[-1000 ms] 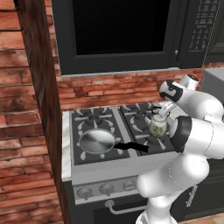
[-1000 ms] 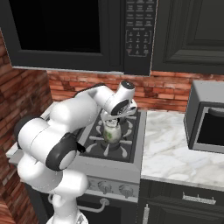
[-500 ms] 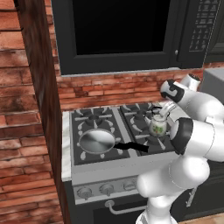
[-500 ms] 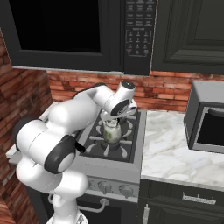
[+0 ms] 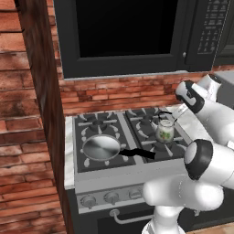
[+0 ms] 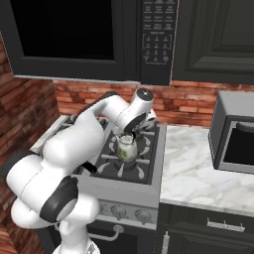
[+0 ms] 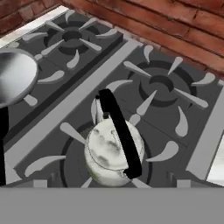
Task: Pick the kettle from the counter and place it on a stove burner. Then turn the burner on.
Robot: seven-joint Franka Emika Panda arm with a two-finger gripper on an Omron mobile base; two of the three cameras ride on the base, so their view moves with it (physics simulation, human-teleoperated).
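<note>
The pale green-speckled kettle (image 5: 165, 132) (image 6: 126, 149) stands upright on the front right stove burner (image 7: 70, 131), its silvery lid and black arched handle seen from above (image 7: 111, 153). My gripper (image 5: 175, 117) (image 6: 131, 134) hovers just above the kettle's handle, tilted down at it. The jaws look spread wide, with nothing between them. The white marble counter (image 6: 198, 168) lies to the right of the stove.
A steel frying pan (image 5: 100, 148) (image 7: 13, 76) rests on the front left burner, its black handle pointing toward the kettle. Round knobs (image 5: 112, 197) line the stove front. A small oven (image 6: 233, 134) stands on the counter. A brick pillar (image 5: 27, 114) rises at the left.
</note>
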